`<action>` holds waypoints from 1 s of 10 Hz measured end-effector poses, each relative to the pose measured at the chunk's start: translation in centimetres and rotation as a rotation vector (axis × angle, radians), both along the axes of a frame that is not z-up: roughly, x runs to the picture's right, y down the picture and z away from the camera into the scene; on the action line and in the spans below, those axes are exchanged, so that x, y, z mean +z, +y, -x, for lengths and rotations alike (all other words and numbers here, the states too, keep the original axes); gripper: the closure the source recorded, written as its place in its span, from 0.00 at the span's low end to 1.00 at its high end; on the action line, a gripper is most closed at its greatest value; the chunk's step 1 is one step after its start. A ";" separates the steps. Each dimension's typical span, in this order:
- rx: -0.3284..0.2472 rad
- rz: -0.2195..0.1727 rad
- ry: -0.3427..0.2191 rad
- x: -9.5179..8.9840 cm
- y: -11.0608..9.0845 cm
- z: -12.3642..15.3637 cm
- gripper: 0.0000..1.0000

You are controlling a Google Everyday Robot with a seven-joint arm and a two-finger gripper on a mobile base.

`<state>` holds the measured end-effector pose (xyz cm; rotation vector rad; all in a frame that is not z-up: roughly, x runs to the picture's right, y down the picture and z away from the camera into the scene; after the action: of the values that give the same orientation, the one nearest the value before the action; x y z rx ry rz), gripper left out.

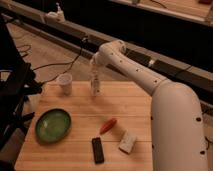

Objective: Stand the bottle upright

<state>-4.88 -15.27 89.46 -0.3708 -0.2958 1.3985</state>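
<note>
One bottle (95, 86) stands upright near the far edge of the wooden desk (80, 145), long axis vertical, top pointing up. Gripper (93, 68) sits directly over the bottle's upper part, arm (135, 70) reaching in from the right. Whether the fingers are closed on the bottle or spread apart, I cannot tell. White paper cup (64, 83) stands just left of the bottle, apart from it. Green bowl (53, 124) rests on the desk's left side. Red object (108, 125) lies mid-desk, tilted diagonally. Black remote (98, 150) lies near the front edge, whitish block (127, 142) just to its right.
</note>
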 end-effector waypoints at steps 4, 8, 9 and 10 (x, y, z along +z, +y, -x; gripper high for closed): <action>-0.009 -0.069 0.001 1.6 -1.0 -0.6 1.00; -0.032 -0.187 0.059 2.8 -2.9 -1.9 1.00; -0.024 -0.215 0.060 2.8 -3.3 -1.9 1.00; -0.014 -0.233 0.059 2.8 -3.4 -1.9 1.00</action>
<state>-3.00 -18.71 92.26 -0.1397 -0.4027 1.3423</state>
